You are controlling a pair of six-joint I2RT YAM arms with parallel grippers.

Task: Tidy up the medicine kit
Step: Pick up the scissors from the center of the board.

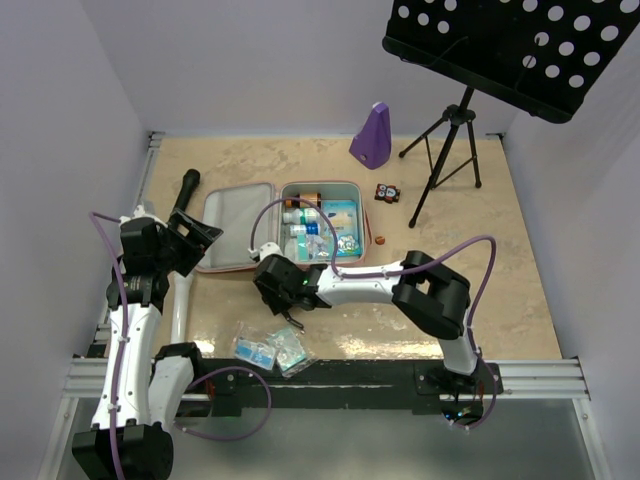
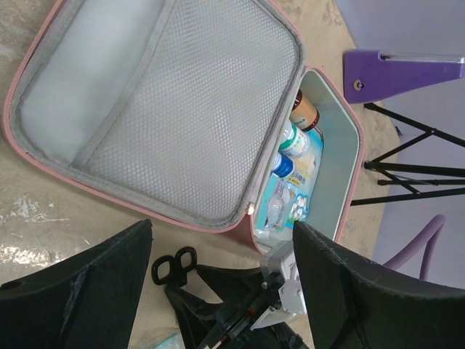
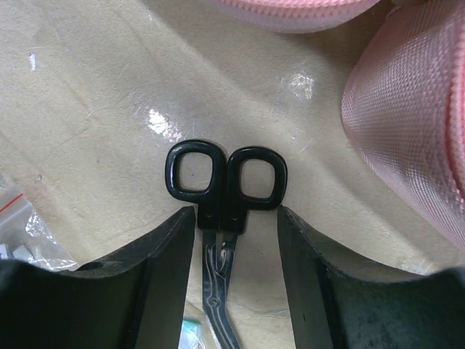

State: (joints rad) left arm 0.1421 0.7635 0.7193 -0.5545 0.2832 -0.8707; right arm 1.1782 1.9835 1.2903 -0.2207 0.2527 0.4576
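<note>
The medicine kit point(image 1: 320, 184) lies open at mid-table, its pink lid point(image 2: 167, 109) flat to the left and its tray holding bottles and packets point(image 2: 294, 182). Black-handled scissors point(image 3: 225, 182) lie shut on the table just in front of the kit, their handles toward its pink wall point(image 3: 414, 116). My right gripper point(image 3: 236, 218) is lowered over them, with one finger on each side of the shank and a gap left on both sides. The scissors' handles point(image 2: 173, 265) also show in the left wrist view. My left gripper point(image 2: 221, 229) hangs open by the lid's near-left edge, holding nothing.
Clear plastic packets point(image 1: 270, 350) lie near the front edge beside the right gripper. A purple metronome-shaped object point(image 1: 372, 135) stands at the back. A black music stand point(image 1: 445, 150) rises at the back right. Two small items point(image 1: 387, 192) lie right of the kit.
</note>
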